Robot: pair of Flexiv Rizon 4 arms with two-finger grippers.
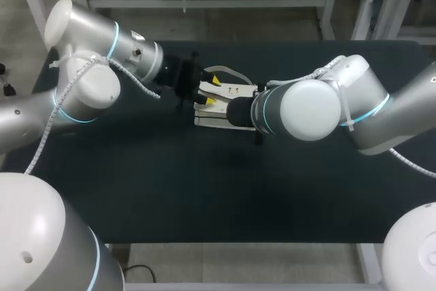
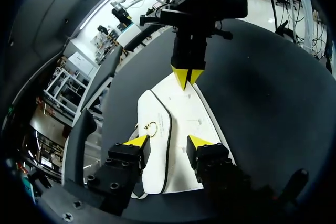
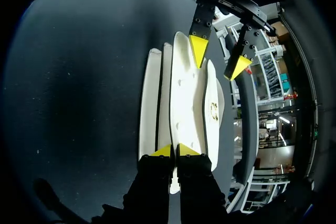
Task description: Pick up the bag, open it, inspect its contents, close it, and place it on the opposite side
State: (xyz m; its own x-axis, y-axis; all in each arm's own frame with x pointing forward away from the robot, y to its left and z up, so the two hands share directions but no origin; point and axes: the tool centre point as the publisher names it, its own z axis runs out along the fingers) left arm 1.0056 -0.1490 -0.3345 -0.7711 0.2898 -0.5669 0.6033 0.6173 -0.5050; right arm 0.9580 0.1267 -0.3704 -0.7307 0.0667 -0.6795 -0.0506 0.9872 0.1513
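White bag point(image 2: 184, 114) flat mid-table, long axis running arm to arm. Right gripper point(image 3: 173, 150) pinched tight on one end panel. Left gripper point(image 2: 168, 141) spread, straddling clasp flap point(image 2: 153, 111) at opposite end, so nearer for opening.

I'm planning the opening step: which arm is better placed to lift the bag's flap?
Left, probably. The left gripper is open at the flap, with the ring clasp just beyond its fingertips. The right gripper is shut on the opposite edge of the bag, steadying it.
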